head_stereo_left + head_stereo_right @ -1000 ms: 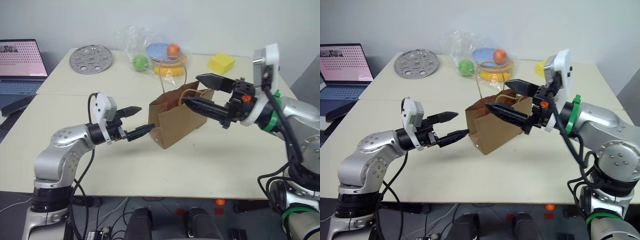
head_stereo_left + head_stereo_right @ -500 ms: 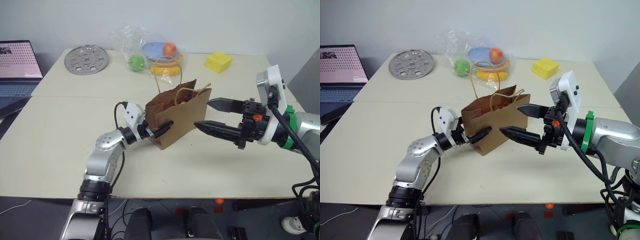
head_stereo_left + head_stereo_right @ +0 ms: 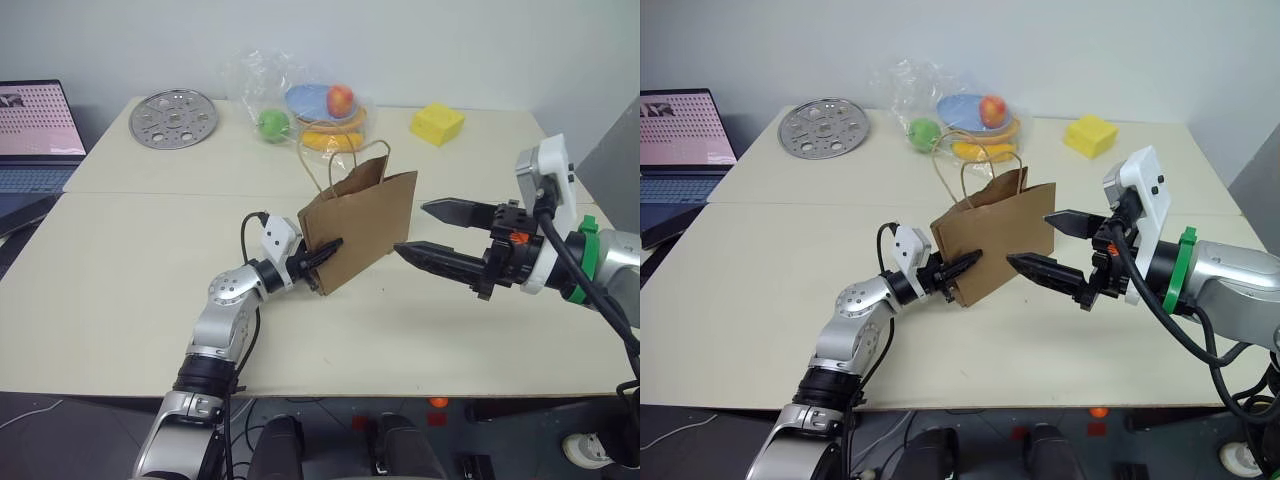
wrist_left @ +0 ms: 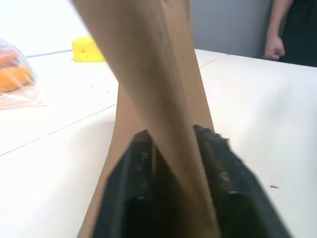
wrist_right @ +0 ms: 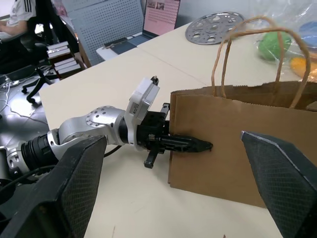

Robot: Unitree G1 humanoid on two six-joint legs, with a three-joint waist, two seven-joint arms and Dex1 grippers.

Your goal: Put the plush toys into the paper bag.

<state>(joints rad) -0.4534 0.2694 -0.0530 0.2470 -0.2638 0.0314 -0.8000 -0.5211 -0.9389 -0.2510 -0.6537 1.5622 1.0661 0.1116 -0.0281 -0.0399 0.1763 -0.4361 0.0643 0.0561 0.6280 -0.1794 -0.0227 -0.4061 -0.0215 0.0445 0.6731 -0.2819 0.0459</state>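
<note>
- Left gripper (image 3: 322, 250) is clamped on the bag (image 3: 362, 228) edge; its wrist view shows paper pinched between both fingers (image 4: 214, 163).
- Right gripper (image 3: 432, 236) hangs spread wide, just beside the bag's other side.
- Toys cannot be made out.

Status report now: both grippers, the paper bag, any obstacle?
Left gripper shut on paper bag side edge. Right gripper open, beside bag, apart. Bag upright; plush toys unseen. No obstacle around it.

No readable text, label, brand or number anywhere. Laptop screen (image 3: 35, 118), left of round metal plate (image 3: 178, 117), shows pink page with rows of marks, illegible.
</note>
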